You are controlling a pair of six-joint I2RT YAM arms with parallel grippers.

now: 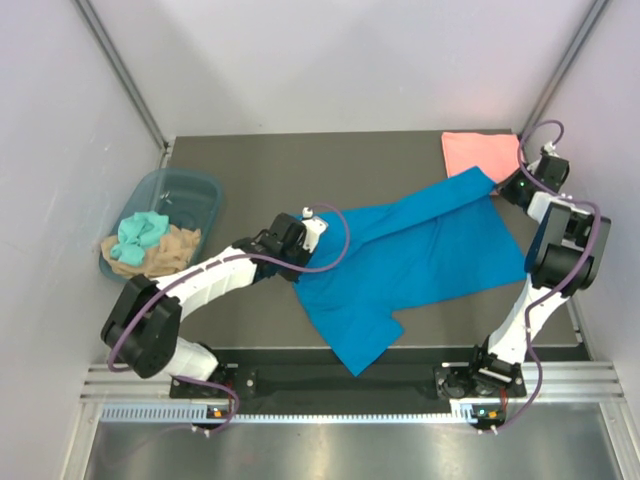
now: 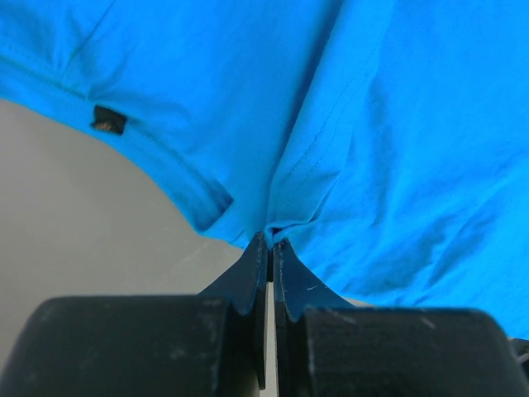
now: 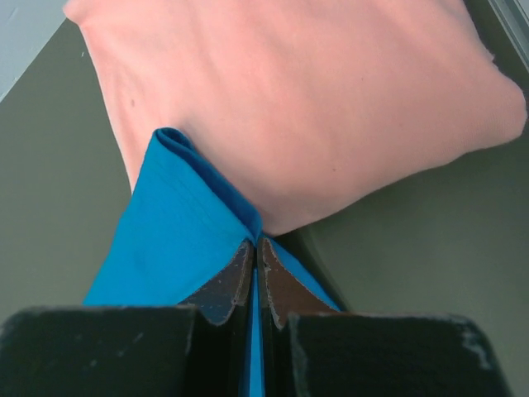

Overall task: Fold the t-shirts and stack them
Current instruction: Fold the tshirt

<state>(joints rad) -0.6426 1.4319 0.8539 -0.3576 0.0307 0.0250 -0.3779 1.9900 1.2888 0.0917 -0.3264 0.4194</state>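
Observation:
The bright blue t-shirt (image 1: 410, 255) is stretched across the middle of the dark table, its lower part hanging toward the front edge. My left gripper (image 1: 312, 226) is shut on its left edge (image 2: 273, 223), near the collar. My right gripper (image 1: 507, 188) is shut on the shirt's far right corner (image 3: 178, 231), next to the salmon pink t-shirt (image 1: 478, 152). The pink shirt lies folded at the back right corner and fills the upper part of the right wrist view (image 3: 306, 99).
A translucent blue-grey tub (image 1: 170, 205) stands at the table's left edge and holds teal and tan cloths (image 1: 150, 242). White walls close in on the left, back and right. A metal rail (image 1: 330, 385) runs along the front.

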